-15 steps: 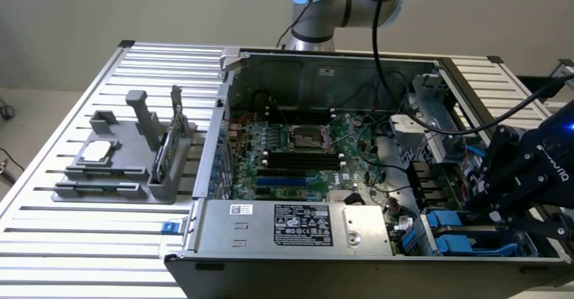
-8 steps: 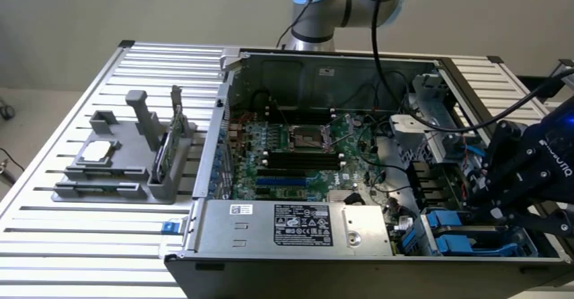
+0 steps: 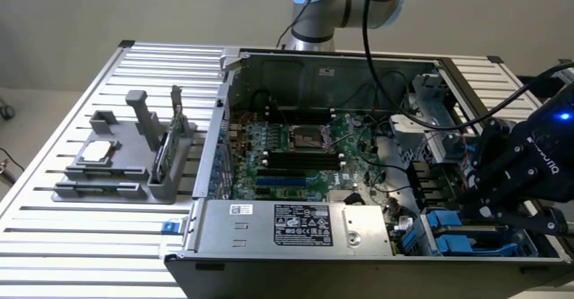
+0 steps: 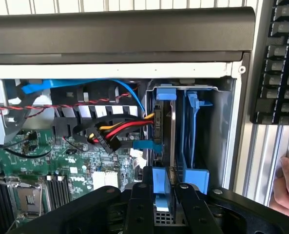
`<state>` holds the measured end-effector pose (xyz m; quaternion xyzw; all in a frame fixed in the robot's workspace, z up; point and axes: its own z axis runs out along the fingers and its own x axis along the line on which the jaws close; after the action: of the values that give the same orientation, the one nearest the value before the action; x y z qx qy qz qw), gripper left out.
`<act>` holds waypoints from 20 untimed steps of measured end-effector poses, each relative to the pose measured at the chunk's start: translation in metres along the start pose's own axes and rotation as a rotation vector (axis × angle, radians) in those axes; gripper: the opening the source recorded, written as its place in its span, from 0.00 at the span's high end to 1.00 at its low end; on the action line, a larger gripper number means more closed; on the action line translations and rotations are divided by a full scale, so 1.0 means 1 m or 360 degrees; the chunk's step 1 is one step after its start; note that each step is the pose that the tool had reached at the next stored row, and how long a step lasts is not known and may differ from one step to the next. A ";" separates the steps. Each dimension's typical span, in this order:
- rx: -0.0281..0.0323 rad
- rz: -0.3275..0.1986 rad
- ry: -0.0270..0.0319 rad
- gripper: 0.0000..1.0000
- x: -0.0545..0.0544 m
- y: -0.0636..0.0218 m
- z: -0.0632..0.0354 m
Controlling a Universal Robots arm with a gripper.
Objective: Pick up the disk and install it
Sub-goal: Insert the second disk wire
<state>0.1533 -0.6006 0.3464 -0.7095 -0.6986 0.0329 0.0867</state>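
In the wrist view, the open computer case (image 4: 134,70) is lying with its motherboard (image 4: 42,165) beside the drive bay (image 4: 222,126). The gripper (image 4: 166,195) is part open at the end of the disk's blue carrier, the disk standing on edge in that bay.

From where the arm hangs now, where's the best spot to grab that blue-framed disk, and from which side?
Probably by the blue carrier's end tab, where the gripper sits now, its fingers on either side of it. The disk stands on edge in the drive bay, with a second blue carrier close beside it, so its flat faces are walled in. Only the edge facing the case's open side looks reachable, so coming straight at that edge seems best.
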 end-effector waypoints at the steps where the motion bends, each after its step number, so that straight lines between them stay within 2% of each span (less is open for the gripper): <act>1: 0.00001 -0.0001 -0.00001 0.75 0.000 -0.0022 0.0003; 10: 0.00003 -0.0004 -0.00009 0.75 0.000 -0.0242 0.0010; 14: 0.00003 -0.0005 0.00001 0.89 0.000 -0.0265 0.0003; 20: 0.00001 -0.0004 -0.00004 0.89 0.000 -0.0266 0.0001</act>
<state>0.1271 -0.6002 0.3508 -0.7085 -0.6996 0.0329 0.0866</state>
